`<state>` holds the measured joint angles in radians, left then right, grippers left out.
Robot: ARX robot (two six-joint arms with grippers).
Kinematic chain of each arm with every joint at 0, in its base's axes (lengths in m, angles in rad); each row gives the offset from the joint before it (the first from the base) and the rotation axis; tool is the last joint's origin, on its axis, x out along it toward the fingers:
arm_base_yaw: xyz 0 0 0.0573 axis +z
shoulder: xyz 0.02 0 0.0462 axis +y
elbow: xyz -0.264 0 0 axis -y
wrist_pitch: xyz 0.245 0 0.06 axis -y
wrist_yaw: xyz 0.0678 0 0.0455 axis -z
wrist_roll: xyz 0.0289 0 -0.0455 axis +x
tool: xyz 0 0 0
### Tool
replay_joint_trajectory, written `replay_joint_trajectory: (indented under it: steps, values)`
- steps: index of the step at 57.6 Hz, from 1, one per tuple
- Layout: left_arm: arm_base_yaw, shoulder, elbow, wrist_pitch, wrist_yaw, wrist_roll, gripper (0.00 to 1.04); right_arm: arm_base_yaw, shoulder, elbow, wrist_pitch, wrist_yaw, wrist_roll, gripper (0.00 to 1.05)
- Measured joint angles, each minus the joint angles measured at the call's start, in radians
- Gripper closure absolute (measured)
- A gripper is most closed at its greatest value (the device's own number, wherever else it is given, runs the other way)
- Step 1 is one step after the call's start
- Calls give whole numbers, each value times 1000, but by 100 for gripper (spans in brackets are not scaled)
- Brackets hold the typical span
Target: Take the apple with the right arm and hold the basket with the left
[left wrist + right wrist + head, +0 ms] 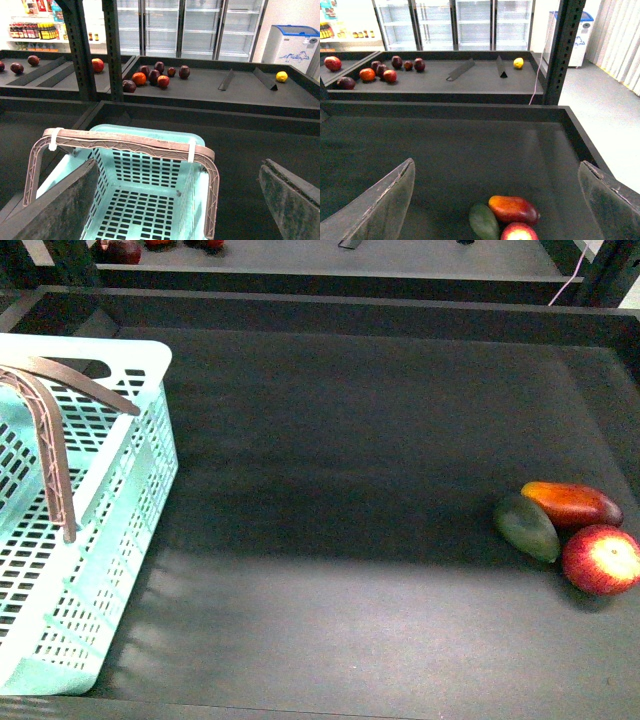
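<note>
Dark tray (445, 150) — apple (519, 232) below right gripper (496, 167)

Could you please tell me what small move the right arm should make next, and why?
Probably lower the right gripper toward the apple: its jaws stand open and empty, and the apple lies free, close beside the green mango and the red-orange mango.

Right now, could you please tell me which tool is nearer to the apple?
Right. The right tool hovers open near the apple; the left tool is open over the basket, across the table.
</note>
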<state>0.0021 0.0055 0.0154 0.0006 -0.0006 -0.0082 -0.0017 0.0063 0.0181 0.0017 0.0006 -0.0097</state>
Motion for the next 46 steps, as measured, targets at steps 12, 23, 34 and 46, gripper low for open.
replay_joint_trajectory:
  steps: [12,23,34,46]
  values:
    - [0,0,0,0,0,0,7,0,0,0,0,0,0,9]
    - [0,0,0,0,0,0,7,0,0,0,0,0,0,9]
    - [0,0,0,0,0,0,7,0,0,0,0,0,0,9]
    - [8,350,186,-276,27,-307,7,0,-1,0,0,-1,0,9]
